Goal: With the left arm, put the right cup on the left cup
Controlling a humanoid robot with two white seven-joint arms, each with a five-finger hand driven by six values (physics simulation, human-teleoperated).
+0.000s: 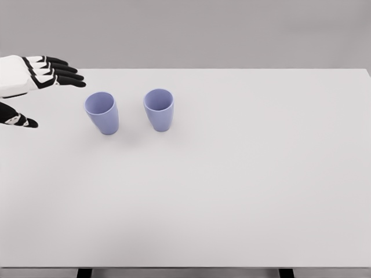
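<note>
Left hand open at the table's far left, both cups upright and untouched.

The left hand (40,81) hovers with fingers spread, holding nothing, thumb apart below. The right cup (159,109) stands upright on the table (232,191), just beside the left cup (102,112), which sits between it and the hand. So the reach likely has to pass over or behind the left cup. No right arm shows.
</note>
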